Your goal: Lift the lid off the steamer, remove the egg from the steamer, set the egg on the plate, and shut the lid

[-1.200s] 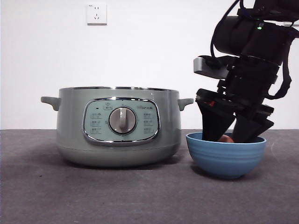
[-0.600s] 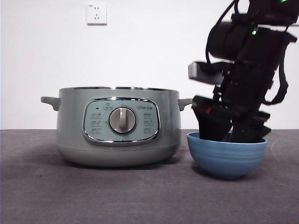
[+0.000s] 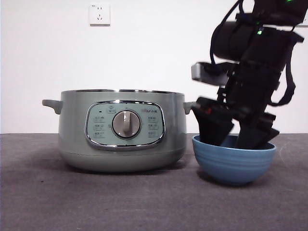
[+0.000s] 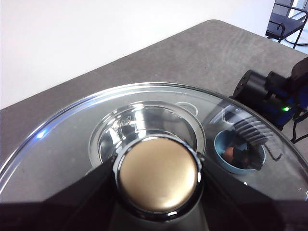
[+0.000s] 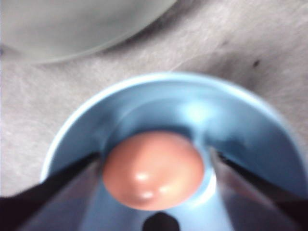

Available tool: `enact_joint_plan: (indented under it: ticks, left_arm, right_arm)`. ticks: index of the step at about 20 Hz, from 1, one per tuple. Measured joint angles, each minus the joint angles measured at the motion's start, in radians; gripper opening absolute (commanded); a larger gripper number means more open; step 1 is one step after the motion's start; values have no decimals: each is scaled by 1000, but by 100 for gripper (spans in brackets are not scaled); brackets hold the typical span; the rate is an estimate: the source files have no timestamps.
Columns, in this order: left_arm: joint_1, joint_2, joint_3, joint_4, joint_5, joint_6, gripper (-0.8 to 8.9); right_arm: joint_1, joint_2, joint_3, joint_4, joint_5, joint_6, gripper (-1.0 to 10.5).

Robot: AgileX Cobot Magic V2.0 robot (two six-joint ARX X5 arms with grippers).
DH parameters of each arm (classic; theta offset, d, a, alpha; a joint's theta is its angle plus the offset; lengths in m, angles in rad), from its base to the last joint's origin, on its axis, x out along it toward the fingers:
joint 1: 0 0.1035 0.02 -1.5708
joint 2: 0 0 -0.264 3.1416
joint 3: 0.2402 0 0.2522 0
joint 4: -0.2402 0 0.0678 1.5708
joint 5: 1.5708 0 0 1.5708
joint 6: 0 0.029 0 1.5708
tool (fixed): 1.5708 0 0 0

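The right hand (image 3: 236, 139) is reaching into the plate (image 3: 234, 166), jaws apart around the egg (image 5: 153, 169) — placing step. The left hand (image 4: 159, 192) is clamping the lid (image 4: 72, 154) by its knob — closing the steamer (image 3: 120, 130) seems next.

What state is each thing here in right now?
steamer: uncovered, upright on the table.
lid: held off the pot by its knob.
left gripper: shut on the knob.
egg: lying in the plate.
plate: upright, beside the steamer.
right gripper: open, jaws either side of the egg.
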Motion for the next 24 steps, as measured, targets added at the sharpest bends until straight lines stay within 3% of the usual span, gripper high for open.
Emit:
enact_joint_plan:
  ticks: [7, 11, 18, 24]
  left_arm:
    - [0, 45, 0, 27, 3, 0, -9]
    - [0, 108, 0, 111, 68, 0, -9]
    - [-1, 348, 3, 263, 79, 30, -9]
    - [-1, 587, 3, 396, 78, 46, -8]
  right_arm:
    - [5, -200, 11, -14, 1, 0, 475]
    - [4, -416, 11, -16, 2, 15, 475]
    - [4, -801, 15, -85, 5, 72, 474]
    - [4, -972, 15, -121, 53, 87, 474]
